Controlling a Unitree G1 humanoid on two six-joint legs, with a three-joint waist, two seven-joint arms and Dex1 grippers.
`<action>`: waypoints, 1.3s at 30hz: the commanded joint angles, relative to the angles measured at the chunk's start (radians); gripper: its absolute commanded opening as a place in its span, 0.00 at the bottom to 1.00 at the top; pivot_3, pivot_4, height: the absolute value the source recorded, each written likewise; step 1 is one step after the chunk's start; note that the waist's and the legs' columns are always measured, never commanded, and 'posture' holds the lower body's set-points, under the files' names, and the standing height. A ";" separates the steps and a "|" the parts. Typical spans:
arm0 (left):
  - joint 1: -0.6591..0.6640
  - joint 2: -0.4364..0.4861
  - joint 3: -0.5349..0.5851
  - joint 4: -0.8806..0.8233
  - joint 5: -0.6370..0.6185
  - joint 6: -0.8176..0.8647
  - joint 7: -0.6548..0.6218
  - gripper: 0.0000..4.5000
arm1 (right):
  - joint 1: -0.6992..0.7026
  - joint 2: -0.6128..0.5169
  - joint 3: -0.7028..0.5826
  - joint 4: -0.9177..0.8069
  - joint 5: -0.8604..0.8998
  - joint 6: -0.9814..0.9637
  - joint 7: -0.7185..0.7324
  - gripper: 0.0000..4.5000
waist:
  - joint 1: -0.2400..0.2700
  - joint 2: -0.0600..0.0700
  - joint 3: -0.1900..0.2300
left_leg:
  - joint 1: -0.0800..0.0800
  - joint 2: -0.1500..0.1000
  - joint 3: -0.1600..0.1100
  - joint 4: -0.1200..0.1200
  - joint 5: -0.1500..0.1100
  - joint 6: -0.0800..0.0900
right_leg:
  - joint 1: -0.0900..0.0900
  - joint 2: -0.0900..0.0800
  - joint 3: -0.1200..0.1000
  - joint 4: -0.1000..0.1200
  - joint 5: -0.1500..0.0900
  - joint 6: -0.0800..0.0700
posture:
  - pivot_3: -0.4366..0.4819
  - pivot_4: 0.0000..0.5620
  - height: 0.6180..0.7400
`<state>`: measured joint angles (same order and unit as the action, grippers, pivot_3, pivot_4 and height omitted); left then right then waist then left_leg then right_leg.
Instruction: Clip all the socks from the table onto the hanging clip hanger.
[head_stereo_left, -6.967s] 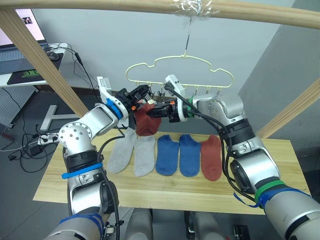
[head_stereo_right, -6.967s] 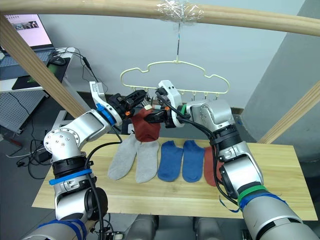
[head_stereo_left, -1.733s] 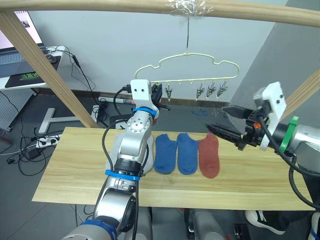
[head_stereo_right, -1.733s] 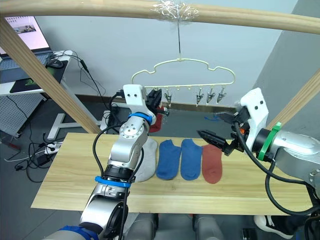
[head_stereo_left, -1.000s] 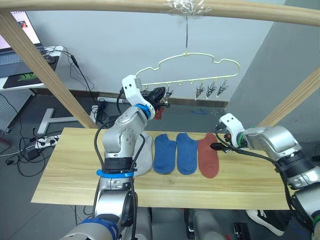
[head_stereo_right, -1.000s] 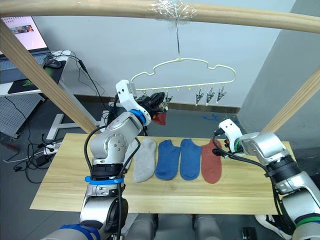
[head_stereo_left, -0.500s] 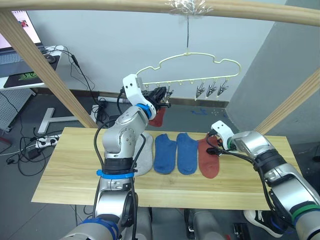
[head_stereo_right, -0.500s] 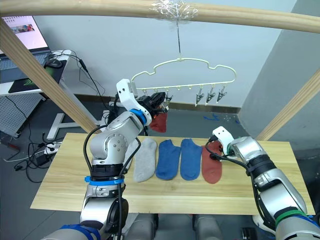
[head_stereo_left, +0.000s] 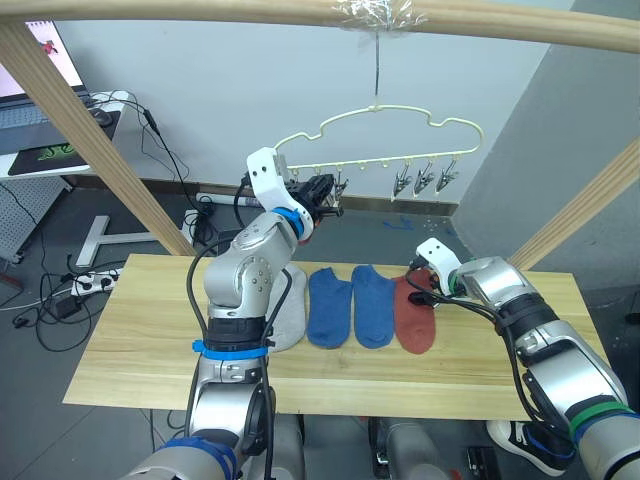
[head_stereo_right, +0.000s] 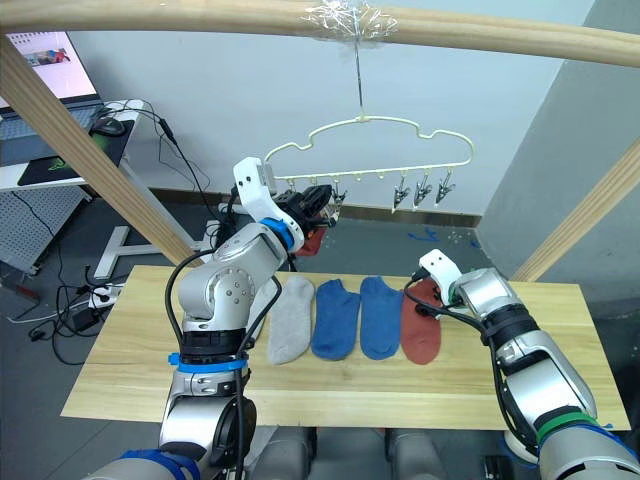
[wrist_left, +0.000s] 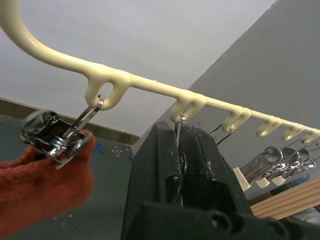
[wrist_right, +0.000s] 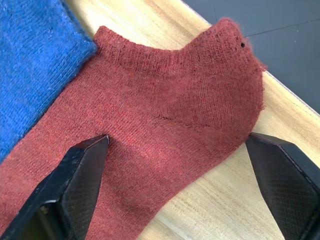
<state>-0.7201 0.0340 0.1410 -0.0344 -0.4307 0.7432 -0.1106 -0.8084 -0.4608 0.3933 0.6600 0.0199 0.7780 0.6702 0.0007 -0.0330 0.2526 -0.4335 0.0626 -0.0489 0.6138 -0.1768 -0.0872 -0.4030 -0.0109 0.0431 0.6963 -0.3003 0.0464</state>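
Progress: one rust red knit sock (wrist_left: 35, 192) is clipped on the leftmost metal clip (wrist_left: 57, 134) of the pale yellow-green cloud-shaped wire clip hanger (head_stereo_left: 375, 125), which hangs by its hook from the thick wooden pole (head_stereo_left: 300, 12). Left on the pale plank table (head_stereo_left: 150, 345), in a row left to right: a light grey sock (head_stereo_right: 288, 320), two blue socks (head_stereo_left: 328, 305) (head_stereo_left: 372, 305), and the second rust red sock (head_stereo_left: 415, 315). A second grey one, if there, is behind the left arm; can't confirm. So roughly one done, at least four to go.

Left gripper (head_stereo_left: 322, 190) is up at the hanger's left end, next to the hung sock. Its black fingers (wrist_left: 200, 160) are pressed together on the second clip (wrist_left: 181, 165), likely squeezing it open for the next sock.

Right gripper (wrist_right: 180, 175) is low over the far end of the red sock on the table, fingers spread wide and straddling the cuff and heel, nothing held. Looks like the pre-grasp for sock number two.

View differences: the left wrist view shows the clip's bite on the red knit and the fingers on the second clip, which the head views can't resolve. The right wrist view shows the finger straddle on the sock. The head views give the sock count, the row order and the free clips (head_stereo_left: 425, 180) toward the hanger's right end.
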 joint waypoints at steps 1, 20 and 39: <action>-0.013 -0.001 -0.012 -0.045 -0.007 0.001 -0.001 0.02 | 0.021 0.001 -0.012 -0.002 -0.024 0.012 0.013 0.72 | 0.000 0.000 0.000 | 0.000 0.000 0.000 0.000 0.000 0.000 | 0.000 0.000 0.000 0.000 0.000 0.000 | 0.60 0.43 1.00; -0.003 0.022 0.043 -0.048 -0.100 0.084 -0.054 0.02 | 0.090 -0.050 -0.027 -0.204 -0.058 0.062 0.078 0.00 | 0.001 0.000 0.000 | 0.000 0.000 0.000 -0.001 0.000 0.000 | 0.000 0.000 0.000 0.000 0.000 0.000 | 0.59 0.41 1.00; -0.107 0.109 0.359 0.141 -0.543 0.374 -0.060 0.02 | 0.226 0.235 -0.614 -1.022 0.370 0.729 -0.030 0.00 | -0.003 0.001 0.000 | 0.000 0.000 -0.001 -0.001 0.000 -0.001 | -0.001 0.000 -0.002 0.000 0.000 0.000 | 0.54 0.32 1.00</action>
<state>-0.8018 0.1332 0.4794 0.1130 -0.9222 1.1001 -0.1794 -0.5674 -0.2376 -0.1711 -0.3186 0.3470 1.4777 0.6570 -0.0019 -0.0325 0.2522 -0.4339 0.0625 -0.0503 0.6125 -0.1764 -0.0880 -0.4037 -0.0112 0.0412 0.6965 -0.3003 0.0464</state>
